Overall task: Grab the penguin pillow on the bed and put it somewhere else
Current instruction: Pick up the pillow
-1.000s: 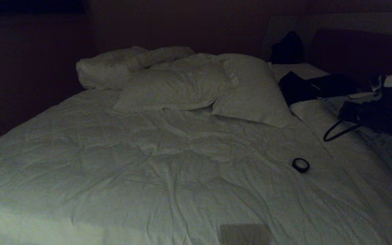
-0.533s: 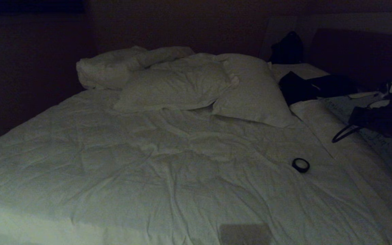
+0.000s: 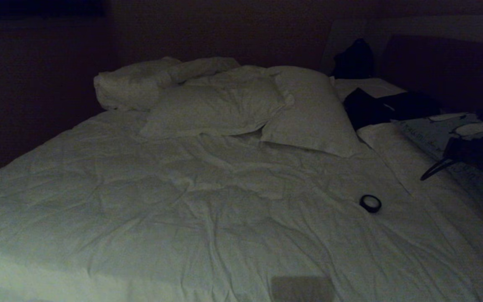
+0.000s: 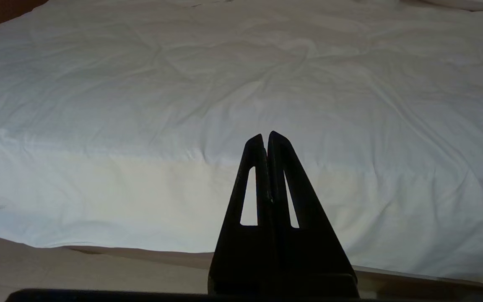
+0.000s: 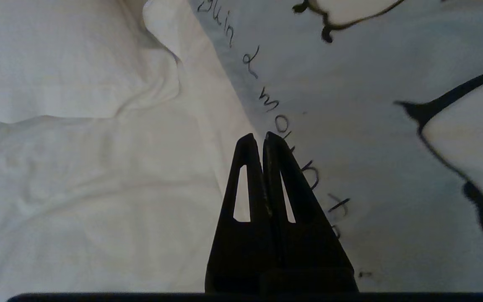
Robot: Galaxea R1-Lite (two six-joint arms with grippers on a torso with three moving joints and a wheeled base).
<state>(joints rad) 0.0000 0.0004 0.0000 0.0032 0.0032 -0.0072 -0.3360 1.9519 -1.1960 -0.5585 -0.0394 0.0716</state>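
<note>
The penguin pillow [image 3: 428,132] lies at the right side of the bed [image 3: 183,201], next to a white pillow. Up close it is a grey-blue pillow [image 5: 371,126] with black lettering along its edge and black-and-white penguins. My right arm [image 3: 482,153] reaches in from the right edge over this pillow and hides part of it. The right gripper [image 5: 258,135] is shut with nothing in it, its tips over the lettered edge where the pillow meets the white duvet [image 5: 78,167]. Whether it touches the pillow I cannot tell. My left gripper [image 4: 265,134] is shut and empty, parked before the bed's near edge [image 4: 224,201].
Two white pillows [image 3: 224,105] [image 3: 312,113] and a bunched duvet [image 3: 132,84] lie at the head of the bed. A black tape roll [image 3: 370,203] rests on the duvet. Dark clothing [image 3: 375,107] lies beside the penguin pillow, with a dark bag [image 3: 352,58] behind it. Tan floor [image 4: 78,268] lies below the bed's edge.
My right arm has slid toward the right edge of the head view, uncovering more of the penguin pillow. The pillows and tape roll have stayed put.
</note>
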